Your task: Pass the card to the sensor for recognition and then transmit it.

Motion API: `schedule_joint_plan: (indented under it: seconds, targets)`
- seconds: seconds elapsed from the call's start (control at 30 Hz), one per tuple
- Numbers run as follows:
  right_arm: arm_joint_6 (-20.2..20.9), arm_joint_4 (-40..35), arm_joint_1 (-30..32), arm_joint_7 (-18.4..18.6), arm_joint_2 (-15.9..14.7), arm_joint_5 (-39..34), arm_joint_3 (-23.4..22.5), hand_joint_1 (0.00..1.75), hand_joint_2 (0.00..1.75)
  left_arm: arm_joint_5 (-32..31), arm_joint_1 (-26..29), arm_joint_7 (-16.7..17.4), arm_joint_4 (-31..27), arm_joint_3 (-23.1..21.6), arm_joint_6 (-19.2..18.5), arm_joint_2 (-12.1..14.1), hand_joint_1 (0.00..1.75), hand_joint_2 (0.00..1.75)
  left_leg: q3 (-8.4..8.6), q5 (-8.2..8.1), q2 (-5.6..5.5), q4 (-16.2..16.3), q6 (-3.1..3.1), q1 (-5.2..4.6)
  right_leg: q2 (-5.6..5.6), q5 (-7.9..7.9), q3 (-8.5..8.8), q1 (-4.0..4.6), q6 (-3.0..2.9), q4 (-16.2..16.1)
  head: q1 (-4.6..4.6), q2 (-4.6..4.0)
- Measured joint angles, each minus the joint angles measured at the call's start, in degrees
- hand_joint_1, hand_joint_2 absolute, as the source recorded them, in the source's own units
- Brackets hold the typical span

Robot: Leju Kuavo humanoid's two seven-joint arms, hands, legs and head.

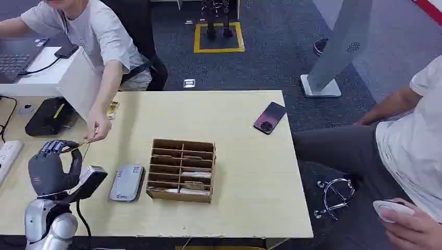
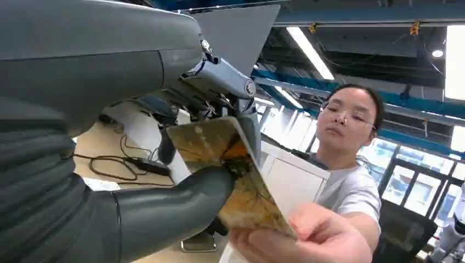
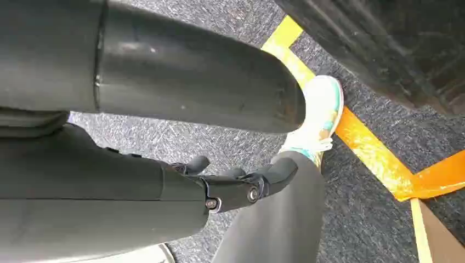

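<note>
Pale wood is what I see most of: the surface (image 1: pixel 245 172) runs across my head view, with grey carpet (image 1: pixel 271 57) beyond its far edge. A person in a light shirt (image 1: pixel 107 34) sits at the far left corner, and another person's arm and trousers come in from the right, that hand holding a small white device (image 1: pixel 388 208). Near the middle of the surface stands a cardboard sorter box (image 1: pixel 181 170) with cards lying in its compartments. Just left of it lies a grey sensor (image 1: pixel 126 182). A black box (image 1: pixel 49 115) sits at the far left, with a white power strip (image 1: pixel 8 156) nearer me along the left edge. A dark phone (image 1: pixel 269 117) lies toward the far right corner, well apart from the box.

My left hand (image 1: pixel 49 169) is raised over the left part of the surface, left of the sensor. In the left wrist view its thumb and fingers (image 2: pixel 181 203) pinch the card (image 2: pixel 233 175), a yellowish printed one, tilted. The seated person's hand (image 2: pixel 307 238) grips the card's other end, so both hold it together.

My right hand (image 3: pixel 241 183) hangs above the carpet beside yellow floor tape (image 3: pixel 373 153), its fingers loosely apart and holding nothing, with someone's shoe (image 3: pixel 321 115) and trouser leg nearby.
</note>
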Motion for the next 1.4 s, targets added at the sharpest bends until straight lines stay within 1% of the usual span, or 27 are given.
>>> schedule_joint_plan:
  seconds: [0.13,0.23,0.3,0.4,0.43,0.47,0.5,0.53,0.63,0.67,0.7,0.73,0.77,0.83,0.93,1.0,1.07,1.2,1.4]
  targets:
    - [-0.1,0.0,0.0,-0.1,0.0,0.0,0.0,0.00,0.00,1.6,0.2,-1.2,0.0,0.0,0.0,0.0,1.75,1.75,0.00,0.00,0.00,0.0,0.00,0.00,0.00,0.00,0.00,0.00,0.00,0.0,0.00,0.00]
    - [-0.1,0.0,0.0,-0.1,0.0,0.1,0.0,0.00,0.00,4.2,0.6,-2.7,0.0,0.0,-0.3,0.0,1.75,1.75,0.00,0.00,0.00,0.0,0.00,0.00,0.00,0.00,0.00,0.00,0.00,0.0,0.00,0.00]
    - [-0.1,0.0,0.0,-0.1,0.1,0.2,0.1,0.00,0.00,5.6,0.9,-3.1,0.0,0.0,-0.7,0.0,1.75,1.75,0.00,0.00,0.00,0.0,0.00,0.00,0.00,0.00,0.00,0.00,0.00,0.0,-0.02,0.00]
    - [-0.1,0.0,0.0,-0.1,0.2,0.3,0.2,0.00,0.00,6.2,1.0,-3.1,0.0,0.0,-0.9,0.0,1.75,1.75,0.00,0.00,-0.01,0.0,0.00,0.00,-0.01,0.00,0.00,0.00,0.00,0.0,-0.02,0.00]
    - [-0.1,0.0,0.0,-0.1,0.2,0.3,0.2,0.00,0.00,6.7,1.0,-3.2,0.0,0.0,-1.2,0.0,1.75,1.75,0.00,0.00,-0.01,0.0,0.00,0.00,-0.01,0.00,0.00,0.00,0.00,0.0,0.00,0.00]
    - [-0.1,0.0,0.0,-0.1,0.2,0.2,0.2,0.00,0.00,8.4,1.0,-3.5,0.0,0.0,-2.5,0.0,1.75,1.75,0.00,0.00,-0.01,0.0,0.00,0.00,-0.01,0.00,0.00,0.00,0.00,0.0,0.00,0.00]
    - [-0.2,0.0,0.0,0.0,0.2,0.0,0.2,0.00,0.00,10.7,1.0,-3.7,-0.1,0.0,-4.5,-0.1,1.75,1.75,0.00,0.00,-0.01,0.0,0.00,0.00,-0.01,0.00,0.00,0.00,0.00,0.0,-0.02,0.00]
    - [-0.3,0.0,0.0,0.0,0.2,-0.1,0.2,0.00,0.00,13.5,1.0,-3.7,-0.3,0.0,-7.3,-0.3,1.75,1.75,0.00,0.00,-0.01,0.0,0.00,0.00,-0.01,0.00,0.00,0.00,0.00,0.0,0.00,0.00]
    - [-1.0,0.0,0.1,0.1,0.3,-0.8,0.1,0.00,0.00,26.8,1.5,-2.4,-1.6,0.0,-21.1,-1.1,1.75,1.75,0.00,0.00,0.00,0.0,0.00,0.00,-0.01,0.00,0.01,0.00,0.00,0.0,0.00,0.00]
    - [-1.2,0.0,0.1,0.2,0.3,-1.1,0.1,0.00,0.00,32.1,2.0,-1.4,-2.6,0.0,-26.0,-1.7,1.75,1.75,0.00,0.00,0.00,0.0,0.00,-0.01,0.00,0.00,0.01,-0.01,0.00,0.0,0.00,0.00]
    - [-1.3,0.0,0.1,0.3,0.3,-1.2,0.1,0.00,0.00,37.0,2.7,-0.2,-3.7,0.0,-29.8,-2.2,1.75,1.75,-0.01,0.00,0.01,0.0,0.00,-0.01,0.00,0.00,0.01,-0.01,0.00,0.0,0.00,0.00]
    - [-1.4,0.0,0.2,0.3,0.4,-1.2,0.1,0.00,0.00,40.5,3.4,0.8,-4.6,0.0,-32.4,-2.7,1.75,1.75,-0.01,0.00,0.01,0.0,0.01,-0.01,0.01,0.00,0.01,-0.01,0.00,0.0,0.00,0.00]
    - [-1.7,0.0,0.3,0.5,0.5,-1.3,0.1,0.00,0.00,43.1,4.2,1.7,-5.4,0.0,-34.1,-3.1,1.75,1.75,-0.02,-0.01,0.02,0.0,0.01,-0.02,0.02,0.00,0.00,-0.01,0.01,0.0,0.00,0.00]
    - [-2.1,0.0,0.4,0.6,0.6,-1.4,0.1,0.00,0.00,45.6,5.7,2.9,-6.6,0.0,-35.9,-3.6,1.75,1.75,-0.02,-0.03,0.02,0.0,0.04,-0.02,0.03,-0.01,-0.02,-0.01,0.01,0.0,-0.02,0.00]
    - [-2.0,0.0,0.5,0.7,0.7,-1.5,0.1,0.00,0.00,45.7,7.4,4.0,-7.3,0.0,-36.8,-4.1,1.75,1.75,-0.02,-0.03,0.01,0.0,0.04,-0.02,0.02,-0.01,-0.04,-0.01,0.02,0.0,-0.02,0.00]
    - [-2.1,0.0,0.5,0.8,0.7,-1.5,0.0,0.00,0.00,44.3,8.0,4.5,-7.4,-0.3,-36.0,-4.5,1.75,1.75,-0.03,-0.03,0.01,0.0,0.04,-0.01,0.02,-0.01,-0.05,-0.01,0.01,0.0,-0.02,0.00]
    - [-2.1,0.0,0.5,0.8,0.7,-1.6,0.0,0.00,0.00,42.6,8.1,5.0,-7.4,-1.0,-34.7,-5.1,1.75,1.75,-0.04,-0.03,0.00,0.0,0.04,-0.01,-0.02,-0.01,-0.03,-0.01,0.01,0.0,0.00,0.00]
    - [-2.0,0.0,0.5,0.8,0.8,-1.5,0.0,0.00,0.00,38.2,7.8,5.8,-6.7,-1.9,-30.9,-6.2,1.75,1.75,-0.01,-0.01,0.01,0.0,0.04,-0.02,-0.01,0.01,-0.03,-0.01,0.02,0.0,0.00,0.00]
    - [-1.8,0.0,0.5,1.3,0.8,-1.2,0.0,0.00,0.00,33.7,5.6,6.3,-2.3,-2.5,-26.4,-8.0,1.75,1.75,-0.02,0.02,0.00,0.0,0.03,-0.02,-0.01,0.04,-0.01,-0.02,0.03,0.0,0.00,0.00]
